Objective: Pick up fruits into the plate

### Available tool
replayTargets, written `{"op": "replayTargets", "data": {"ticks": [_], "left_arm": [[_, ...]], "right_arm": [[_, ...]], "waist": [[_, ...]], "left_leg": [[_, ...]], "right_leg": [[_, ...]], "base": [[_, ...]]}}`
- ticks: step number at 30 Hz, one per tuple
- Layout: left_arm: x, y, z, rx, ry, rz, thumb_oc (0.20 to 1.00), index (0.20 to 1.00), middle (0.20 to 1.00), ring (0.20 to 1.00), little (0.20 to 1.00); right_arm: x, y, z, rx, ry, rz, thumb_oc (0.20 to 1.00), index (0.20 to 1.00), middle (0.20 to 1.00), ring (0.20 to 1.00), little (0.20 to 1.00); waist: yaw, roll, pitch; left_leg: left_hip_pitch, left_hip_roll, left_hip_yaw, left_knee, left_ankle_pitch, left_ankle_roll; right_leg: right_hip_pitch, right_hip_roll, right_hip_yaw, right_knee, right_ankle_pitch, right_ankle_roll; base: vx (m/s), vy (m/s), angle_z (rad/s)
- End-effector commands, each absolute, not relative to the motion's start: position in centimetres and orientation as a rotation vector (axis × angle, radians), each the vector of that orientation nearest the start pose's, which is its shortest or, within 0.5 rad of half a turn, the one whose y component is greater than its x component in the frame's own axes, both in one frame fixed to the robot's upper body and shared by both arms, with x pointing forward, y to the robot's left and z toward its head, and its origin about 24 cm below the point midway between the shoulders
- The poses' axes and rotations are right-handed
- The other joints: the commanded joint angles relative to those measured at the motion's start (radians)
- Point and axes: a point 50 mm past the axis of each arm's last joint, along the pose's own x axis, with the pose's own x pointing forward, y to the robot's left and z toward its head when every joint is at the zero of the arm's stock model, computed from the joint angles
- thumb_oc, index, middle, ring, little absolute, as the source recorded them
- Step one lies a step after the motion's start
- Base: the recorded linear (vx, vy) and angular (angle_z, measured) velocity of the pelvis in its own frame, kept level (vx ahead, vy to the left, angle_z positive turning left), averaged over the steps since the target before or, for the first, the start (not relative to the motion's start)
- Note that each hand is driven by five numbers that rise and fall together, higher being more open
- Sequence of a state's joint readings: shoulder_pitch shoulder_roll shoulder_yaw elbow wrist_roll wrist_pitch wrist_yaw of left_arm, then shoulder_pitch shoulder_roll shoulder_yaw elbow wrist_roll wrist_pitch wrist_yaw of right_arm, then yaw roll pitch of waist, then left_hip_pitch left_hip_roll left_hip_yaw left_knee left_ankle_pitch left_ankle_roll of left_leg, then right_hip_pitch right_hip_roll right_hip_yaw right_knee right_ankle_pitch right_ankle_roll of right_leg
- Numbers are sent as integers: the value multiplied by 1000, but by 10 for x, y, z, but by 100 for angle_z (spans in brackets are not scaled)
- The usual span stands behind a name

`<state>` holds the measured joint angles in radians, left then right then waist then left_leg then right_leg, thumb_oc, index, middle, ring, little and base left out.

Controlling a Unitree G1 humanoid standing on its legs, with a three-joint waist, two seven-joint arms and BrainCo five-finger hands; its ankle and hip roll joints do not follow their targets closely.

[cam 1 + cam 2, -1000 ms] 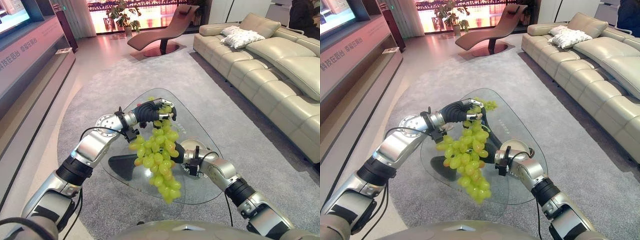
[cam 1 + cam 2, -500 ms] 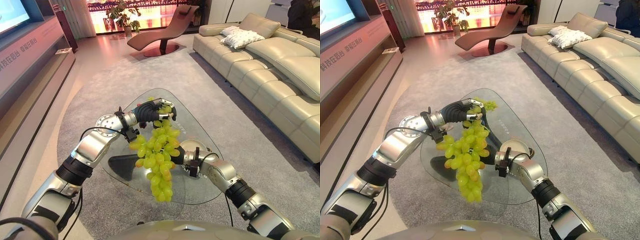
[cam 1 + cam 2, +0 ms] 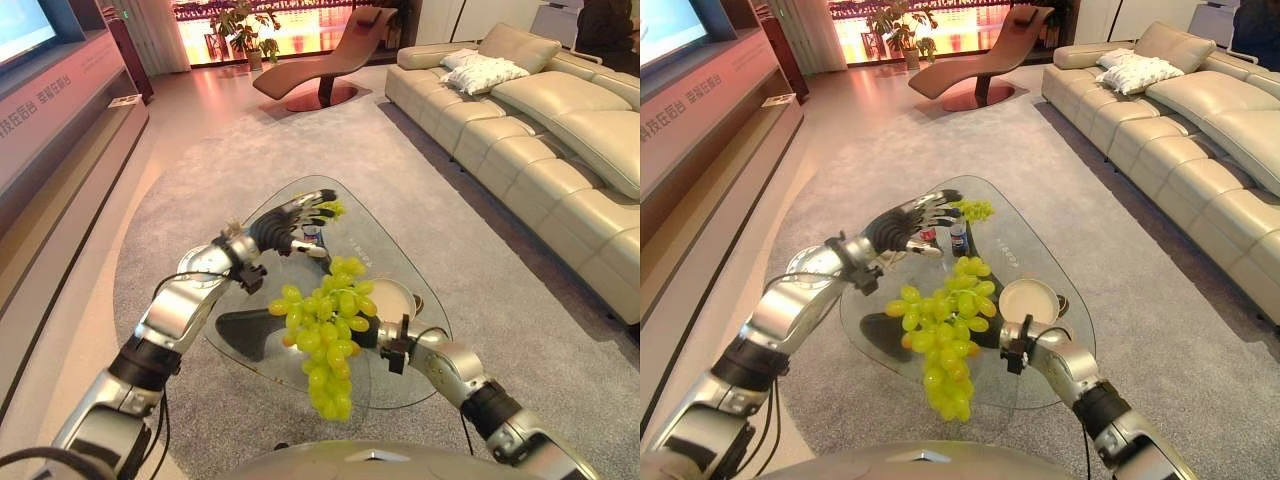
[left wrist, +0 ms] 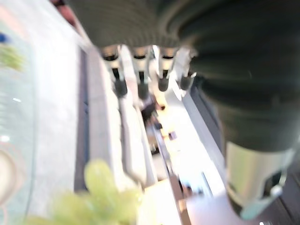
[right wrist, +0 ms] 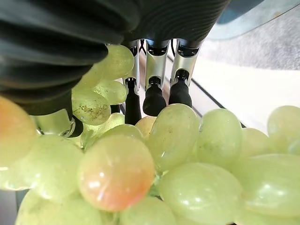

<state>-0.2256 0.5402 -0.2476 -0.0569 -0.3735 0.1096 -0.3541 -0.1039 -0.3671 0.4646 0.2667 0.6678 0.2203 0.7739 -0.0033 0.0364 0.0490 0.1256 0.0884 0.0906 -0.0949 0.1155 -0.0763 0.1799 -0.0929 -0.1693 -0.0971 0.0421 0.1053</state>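
A big bunch of green grapes [image 3: 325,335] hangs over the near part of the glass table [image 3: 385,245]. My right hand [image 3: 368,333] is shut on it from behind, and the right wrist view shows its fingers [image 5: 154,89] curled among the grapes [image 5: 187,154]. Just right of the bunch a cream plate [image 3: 392,300] sits on the glass with nothing on it. My left hand [image 3: 290,215] hovers over the table's far part, open with fingers straight [image 4: 140,82], holding nothing. A small green bunch [image 3: 330,208] lies at the far edge.
Two small bottles [image 3: 959,238] stand on the glass past my left hand. A beige sofa [image 3: 560,130] runs along the right, a lounge chair [image 3: 320,65] stands far back, and a long low cabinet [image 3: 50,130] lines the left. Grey carpet surrounds the table.
My left hand has let go of the big bunch, opened and drawn back. The bunch now hangs from my right hand alone, lower and closer to the plate.
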Motion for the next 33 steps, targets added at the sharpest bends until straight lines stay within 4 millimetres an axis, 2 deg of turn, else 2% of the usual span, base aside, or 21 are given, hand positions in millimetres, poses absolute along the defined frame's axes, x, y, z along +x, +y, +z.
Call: {"op": "replayTargets", "data": {"ticks": [1, 5, 8, 11, 12, 14, 15, 17, 19, 22, 25, 29, 31, 33], "left_arm": [[285, 191, 102, 184, -76, -469, 1000, 1000, 1000, 1000, 1000], [267, 223, 69, 144, 33, -328, 1000, 1000, 1000, 1000, 1000], [257, 238, 50, 112, 110, -255, 1000, 1000, 1000, 1000, 1000], [241, 256, 17, 84, 263, -154, 1000, 1000, 1000, 1000, 1000], [239, 258, 11, 80, 289, -137, 1000, 1000, 1000, 1000, 1000], [225, 267, -20, 70, 411, -60, 1000, 1000, 1000, 1000, 1000], [224, 268, -24, 54, 431, -46, 1000, 1000, 1000, 1000, 1000], [210, 272, -50, 47, 523, 21, 1000, 1000, 1000, 1000, 1000], [194, 273, -80, 18, 657, 102, 1000, 1000, 1000, 1000, 1000], [184, 276, -100, 5, 784, 184, 1000, 1000, 1000, 1000, 1000], [172, 276, -114, 64, 883, 200, 1000, 1000, 1000, 1000, 1000], [164, 271, -124, 110, 947, 206, 1000, 1000, 1000, 1000, 1000], [167, 269, -124, 111, 941, 203, 1000, 1000, 1000, 1000, 1000], [179, 266, -119, 109, 901, 189, 1000, 1000, 1000, 1000, 1000]], "right_arm": [[237, -107, 25, 476, 194, 1105, 200, 200, 200, 200, 200], [234, -135, 19, 509, 186, 980, 200, 200, 200, 200, 200], [234, -153, 15, 493, 179, 894, 200, 200, 200, 200, 200], [238, -178, 13, 457, 159, 744, 200, 200, 200, 200, 200], [240, -182, 13, 448, 154, 713, 200, 200, 200, 200, 200], [248, -199, 19, 414, 127, 599, 200, 200, 200, 200, 200], [249, -201, 20, 407, 123, 579, 200, 200, 200, 200, 200], [257, -215, 25, 365, 99, 498, 200, 200, 200, 200, 200], [273, -231, 40, 294, 48, 389, 200, 200, 200, 200, 200], [298, -241, 59, 216, 0, 295, 200, 200, 200, 200, 200], [318, -256, 85, 144, -46, 220, 200, 200, 200, 200, 200], [338, -278, 124, 74, -119, 127, 200, 200, 200, 200, 200], [343, -281, 134, 60, -134, 109, 200, 200, 200, 200, 200], [350, -287, 153, 28, -161, 85, 200, 200, 200, 200, 200]], "waist": [[14, -47, 53], [16, -50, 65], [17, -53, 73], [18, -58, 90], [18, -58, 93], [18, -58, 116], [18, -58, 119], [19, -57, 143], [19, -55, 191], [16, -53, 251], [12, -45, 311], [13, -24, 394], [13, -18, 413], [12, -7, 447]], "left_leg": [[68, -52, 0, 8, -137, 38], [67, -49, 1, 8, -136, 37], [66, -46, 2, 8, -136, 36], [63, -44, 2, 8, -135, 33], [61, -43, 2, 8, -135, 33], [42, -42, 1, 10, -129, 32], [38, -42, 2, 11, -129, 31], [13, -41, 0, 15, -127, 33], [-36, -39, 2, 21, -117, 33], [-84, -37, 2, 25, -105, 34], [-136, -35, 1, 31, -89, 34], [-210, -38, -9, 49, -72, 29], [-231, -40, -15, 58, -69, 28], [-272, -47, -22, 80, -64, 26]], "right_leg": [[15, 2, -19, 17, -21, -8], [14, 3, -23, 18, -21, -11], [14, 2, -28, 19, -21, -11], [9, 3, -33, 24, -23, -11], [7, 4, -34, 25, -23, -11], [-17, 5, -31, 38, -23, -11], [-22, 5, -30, 41, -24, -11], [-53, 9, -26, 55, -26, -13], [-105, 11, -18, 72, -23, -14], [-154, 18, -7, 90, -22, -19], [-212, 24, -5, 117, -22, -27], [-291, 30, -18, 155, -25, -36], [-312, 31, -22, 167, -26, -38], [-353, 32, -32, 189, -27, -40]], "base": [[0, 0, 0], [7, -5, 1], [43, -31, 4], [30, -48, 4], [-22, -69, 0], [-62, -65, 0], [-77, -56, 0], [-136, -72, 1], [-294, -108, 2], [-239, -95, 1], [-196, -76, 1], [-192, -57, 2], [-93, -40, 4], [-129, -31, 4]]}}
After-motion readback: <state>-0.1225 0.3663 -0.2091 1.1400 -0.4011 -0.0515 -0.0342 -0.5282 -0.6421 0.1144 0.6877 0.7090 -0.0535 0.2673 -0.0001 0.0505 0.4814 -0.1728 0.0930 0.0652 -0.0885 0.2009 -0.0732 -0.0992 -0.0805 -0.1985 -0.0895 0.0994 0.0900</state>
